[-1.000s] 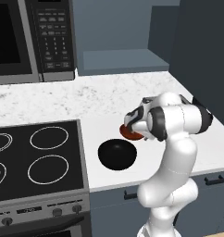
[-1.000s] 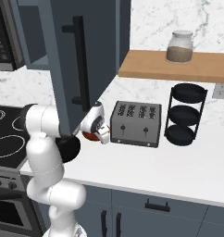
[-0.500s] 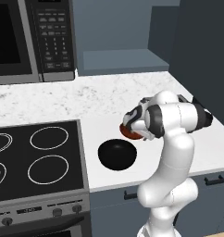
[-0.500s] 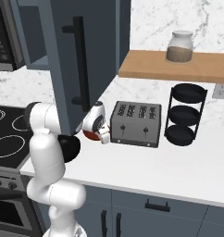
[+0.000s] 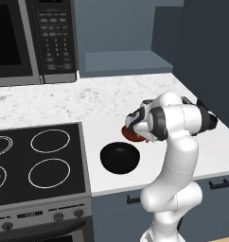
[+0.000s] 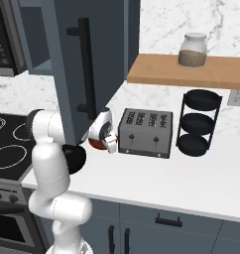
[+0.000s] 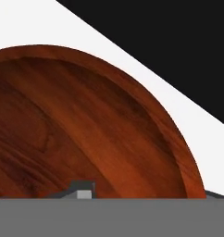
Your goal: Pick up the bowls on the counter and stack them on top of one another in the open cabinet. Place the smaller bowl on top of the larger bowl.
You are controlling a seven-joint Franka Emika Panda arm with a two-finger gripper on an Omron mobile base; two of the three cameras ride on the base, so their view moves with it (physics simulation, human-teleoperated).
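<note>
Bending forward from its base, the white arm (image 5: 175, 160) folds its forearm back toward the stovetop (image 5: 36, 163) and hangs its wrist low over the bench (image 5: 111, 101). The pincer (image 5: 134, 133) points down into the smaller bowl (image 5: 131, 135), which sits on the bench just beyond the larger bowl (image 5: 119, 157) and in front of the open cabinet (image 5: 123, 61). Up close, the reddish-brown inside of the smaller bowl (image 7: 86, 134) spreads wide, cut off at the left edge. One fingertip (image 7: 84, 190) barely shows inside it; I cannot tell whether the pincer grips the rim. From the right, the arm hides most of the larger bowl (image 6: 76, 157).
</note>
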